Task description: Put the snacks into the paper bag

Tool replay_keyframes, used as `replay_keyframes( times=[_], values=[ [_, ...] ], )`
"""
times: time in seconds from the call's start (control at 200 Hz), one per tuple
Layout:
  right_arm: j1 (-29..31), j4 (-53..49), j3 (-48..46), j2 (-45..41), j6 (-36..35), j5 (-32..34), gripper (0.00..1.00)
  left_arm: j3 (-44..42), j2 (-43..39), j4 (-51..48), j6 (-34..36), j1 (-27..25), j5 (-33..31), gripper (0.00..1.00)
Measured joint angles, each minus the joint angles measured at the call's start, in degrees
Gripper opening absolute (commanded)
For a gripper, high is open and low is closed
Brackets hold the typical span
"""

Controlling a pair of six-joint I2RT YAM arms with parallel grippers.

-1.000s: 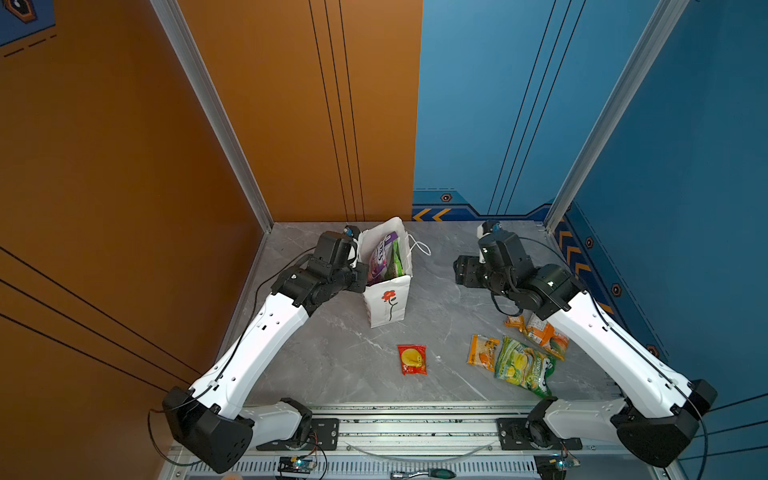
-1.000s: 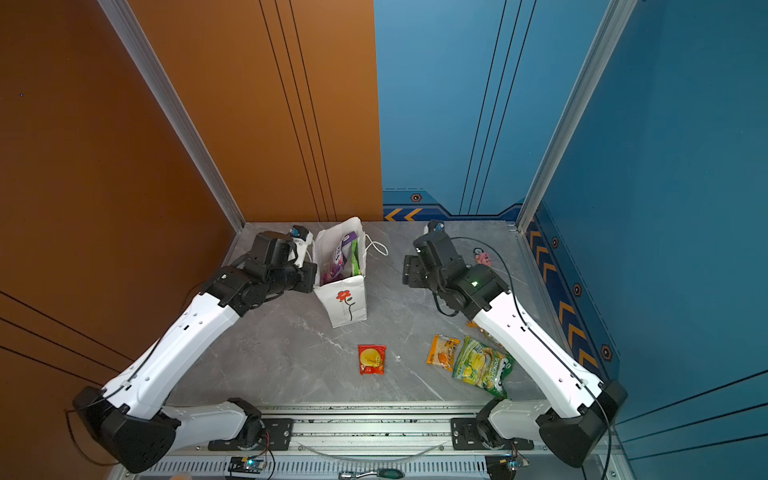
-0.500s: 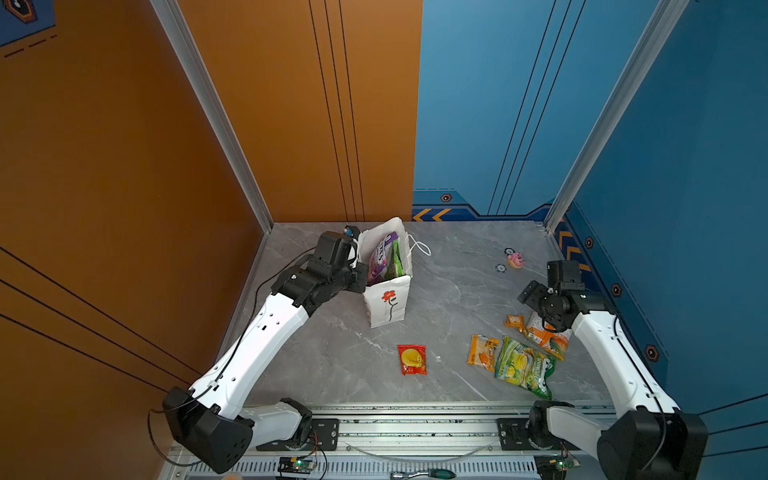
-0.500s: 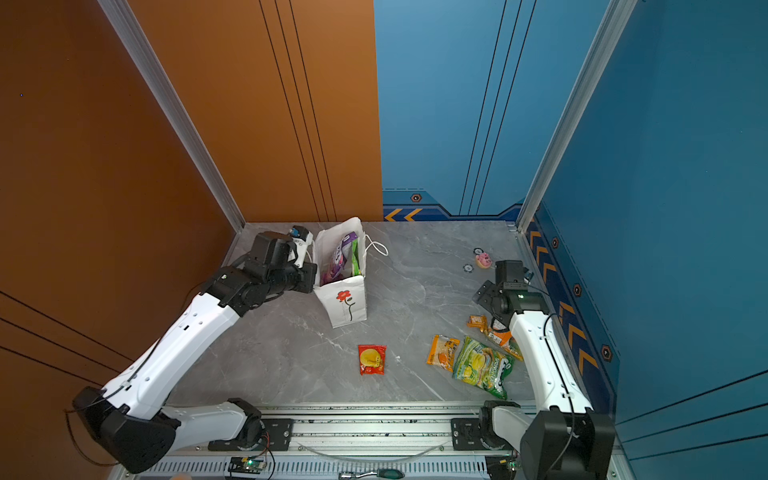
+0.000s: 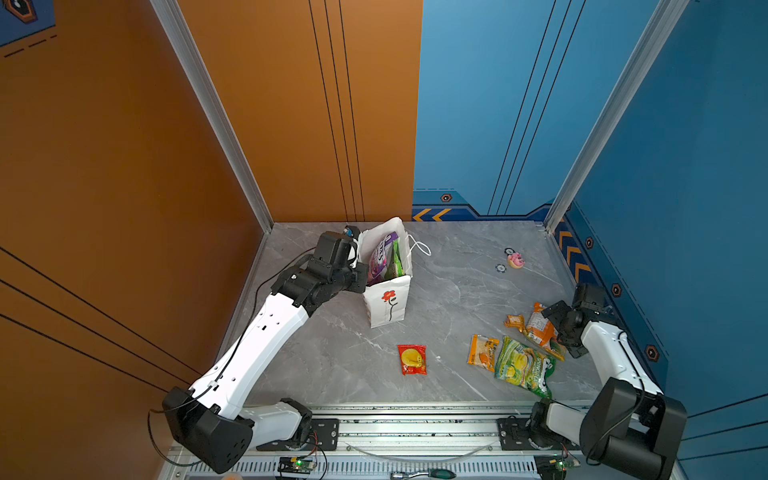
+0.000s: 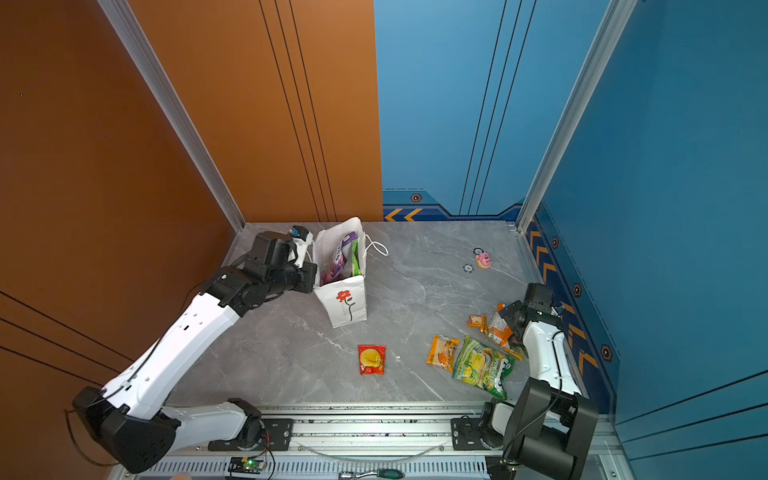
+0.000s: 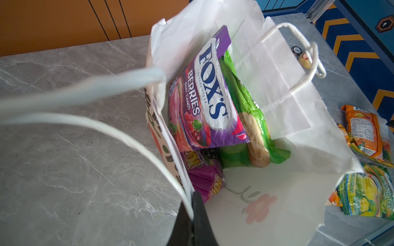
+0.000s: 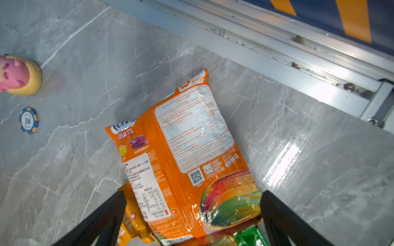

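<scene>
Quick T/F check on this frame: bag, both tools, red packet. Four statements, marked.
1. The paper bag stands upright with the Fox's packet inside. True.
2. The left tool is shut on the bag's rim. True.
3. The right tool grips the orange packet. False: it is open, jaws either side of it.
4. The red packet is in the bag. False: it lies on the table, outside it.
</scene>
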Motion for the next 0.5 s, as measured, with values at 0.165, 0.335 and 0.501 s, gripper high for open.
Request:
replay_keyframes(
  times=[0.165, 0.335, 0.501],
  values=[
    [-0.81, 2.47, -1.36, 2.95, -0.46, -1.46, 1.00, 0.00, 0.00, 0.00, 0.00, 0.00, -0.02, 0.00],
    [-0.50, 4.98, -1.38, 5.22, -1.05, -4.07, 1.00, 0.00, 0.00, -0.02, 0.00, 0.00, -0.02, 0.00],
    [1.77, 6.05, -1.36, 7.15, -1.07, -6.49, 0.98, 0.00, 0.00, 0.00, 0.00, 0.00, -0.02, 0.00]
  ],
)
